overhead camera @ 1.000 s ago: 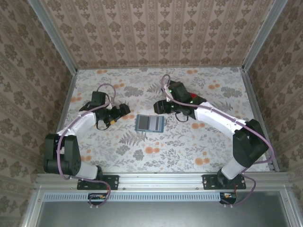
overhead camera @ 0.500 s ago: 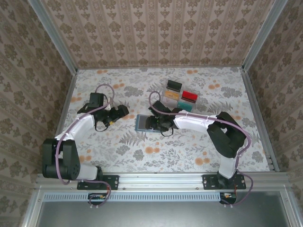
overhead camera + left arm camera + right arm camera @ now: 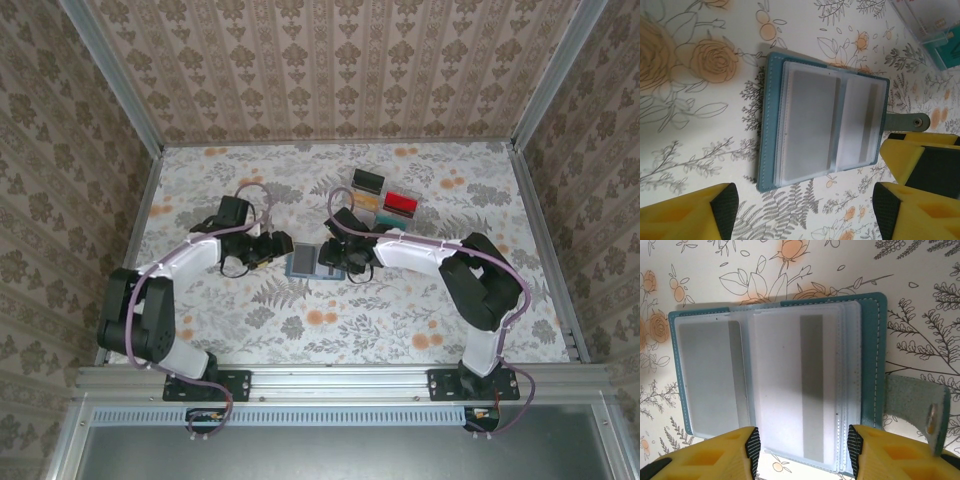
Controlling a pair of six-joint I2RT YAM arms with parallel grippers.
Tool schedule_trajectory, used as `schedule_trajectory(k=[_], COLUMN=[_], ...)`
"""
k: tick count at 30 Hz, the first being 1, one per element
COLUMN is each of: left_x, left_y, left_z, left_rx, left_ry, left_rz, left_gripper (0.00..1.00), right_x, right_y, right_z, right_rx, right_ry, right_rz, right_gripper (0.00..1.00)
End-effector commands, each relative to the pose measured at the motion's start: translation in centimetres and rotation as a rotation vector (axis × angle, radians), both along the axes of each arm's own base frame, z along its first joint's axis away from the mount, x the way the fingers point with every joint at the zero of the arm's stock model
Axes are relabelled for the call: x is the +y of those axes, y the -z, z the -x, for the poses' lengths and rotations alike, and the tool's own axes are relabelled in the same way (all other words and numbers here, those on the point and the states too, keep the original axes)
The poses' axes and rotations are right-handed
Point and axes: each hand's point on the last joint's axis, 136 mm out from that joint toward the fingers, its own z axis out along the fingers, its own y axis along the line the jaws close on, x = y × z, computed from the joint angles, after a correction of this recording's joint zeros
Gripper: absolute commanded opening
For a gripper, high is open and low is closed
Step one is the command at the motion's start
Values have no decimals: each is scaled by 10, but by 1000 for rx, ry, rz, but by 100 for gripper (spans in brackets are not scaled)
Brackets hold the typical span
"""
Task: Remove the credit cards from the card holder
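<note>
The teal card holder (image 3: 300,263) lies open and flat on the flowered table between both arms. Its clear sleeves hold credit cards: a pale grey card (image 3: 710,375) in one panel and a white card with a grey stripe (image 3: 790,385) in the other. My right gripper (image 3: 802,452) is open, its pads on either side of the striped card's panel at its near edge. My left gripper (image 3: 805,212) is open over bare table just short of the card holder's (image 3: 767,125) long edge. The snap strap (image 3: 915,410) sticks out sideways.
A clear compartment tray (image 3: 385,205) with black, red and teal blocks stands behind the right gripper (image 3: 332,254). Its corner (image 3: 930,25) shows in the left wrist view. Patterned walls close in the table on three sides.
The right arm has moved down closer to the card holder, uncovering the tray. The left gripper has moved right, up to the card holder, and its jaws have narrowed.
</note>
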Motion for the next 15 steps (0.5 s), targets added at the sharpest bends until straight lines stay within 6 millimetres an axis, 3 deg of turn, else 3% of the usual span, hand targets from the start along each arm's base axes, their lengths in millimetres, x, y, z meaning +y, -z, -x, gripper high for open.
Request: schedule_trajectory(k=[1, 8, 15], left_x=[-14, -32, -33], left_y=[-12, 2, 15], left_z=[-13, -16, -16], left_rx=[-32, 12, 42], left_ry=[18, 56, 59], left_rz=[38, 48, 36], left_gripper=[72, 66, 63], right_x=[-3, 2, 4], right_y=[14, 16, 12], right_z=[5, 2, -1], right_rx=[42, 40, 17], right_ry=[-8, -29, -39], right_rz=[19, 10, -8], right_gripper=[52, 52, 48])
